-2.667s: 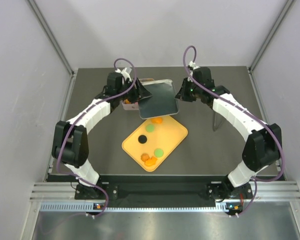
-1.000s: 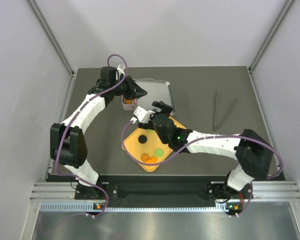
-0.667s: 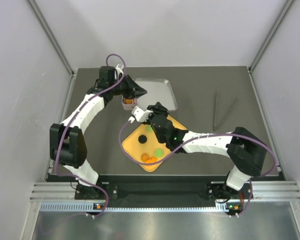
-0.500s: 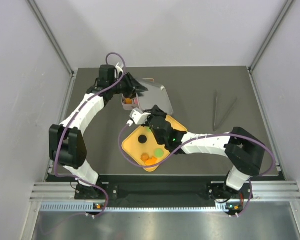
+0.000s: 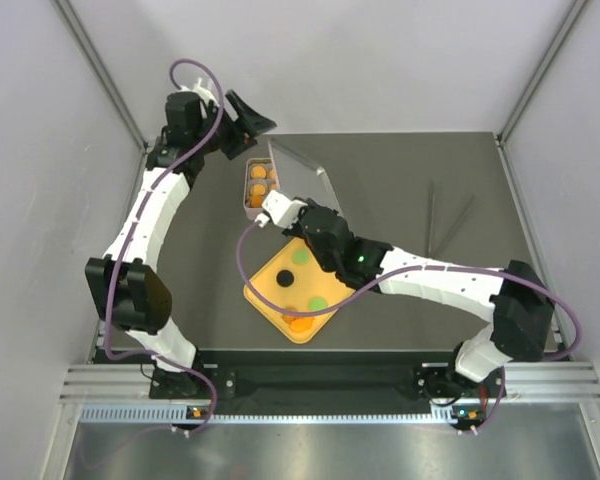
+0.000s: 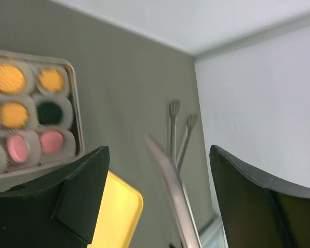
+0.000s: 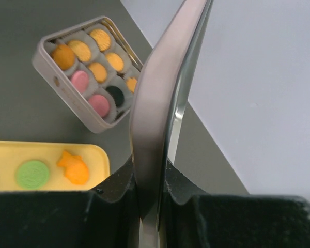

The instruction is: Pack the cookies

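Note:
The open tin (image 5: 248, 203) holds cookies (image 5: 259, 185) in white paper cups: orange, pink and one black (image 7: 80, 80). More cookies lie on the yellow tray (image 5: 270, 290): a black one (image 5: 287, 280), green ones (image 5: 318, 301) and orange ones (image 5: 300, 322). My right gripper (image 7: 150, 178) is shut on the lower edge of the metal lid (image 7: 155, 103), which stands on edge just right of the tin (image 7: 57, 88). My left gripper (image 5: 248, 115) is open and empty, raised over the table's far left corner, with the lid (image 6: 173, 181) below and apart from its fingers.
Metal tongs (image 5: 445, 225) lie at the right side of the dark table, also seen as tongs (image 6: 173, 129) from the left wrist. Grey walls close in the back and both sides. The right arm reaches across the tray's right half.
My left gripper let go of the lid, opened and pulled up and back to the far left. My right gripper closed on the lid and tipped it upright, uncovering the tin.

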Robot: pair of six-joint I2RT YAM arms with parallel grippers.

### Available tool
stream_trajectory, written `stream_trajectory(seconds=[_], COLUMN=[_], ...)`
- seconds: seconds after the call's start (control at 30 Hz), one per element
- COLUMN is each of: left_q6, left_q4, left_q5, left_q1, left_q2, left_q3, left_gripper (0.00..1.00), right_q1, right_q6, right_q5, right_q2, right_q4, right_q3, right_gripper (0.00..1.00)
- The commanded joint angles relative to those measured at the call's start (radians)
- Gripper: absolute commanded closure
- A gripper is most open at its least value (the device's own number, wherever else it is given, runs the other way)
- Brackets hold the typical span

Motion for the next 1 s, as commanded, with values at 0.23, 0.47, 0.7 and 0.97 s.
stream_trajectory(seconds=[0.23, 0.47, 0.7, 0.97], left_q6=[0.064, 0.107, 0.153, 0.187], left_q4=[-0.015, 0.097, 0.218, 0.342], left_q5=[-0.272, -0.302, -0.277, -0.232], left_q1=[0.107, 0.116, 0.116, 0.119], left_q2=[-0.015, -0.013, 0.062, 0.148], left_q3=[0.106, -0.044, -0.156, -0.225], left_gripper=[0.18, 0.18, 0.18, 0.16], right_q1=[-0.234, -0.538, -0.647, -0.692], right_q6=[0.48, 0.925, 1.399, 2.037], right_q5=[-0.626, -1.295, -1.56, -1.623], right_q2=[0.042, 0.278, 0.517, 0.855], right_q4=[-0.415, -0.252, 0.24, 0.845], right_q3=[0.359, 0.569, 0.594, 0.692], right_gripper=[1.0, 1.0, 1.0, 1.0])
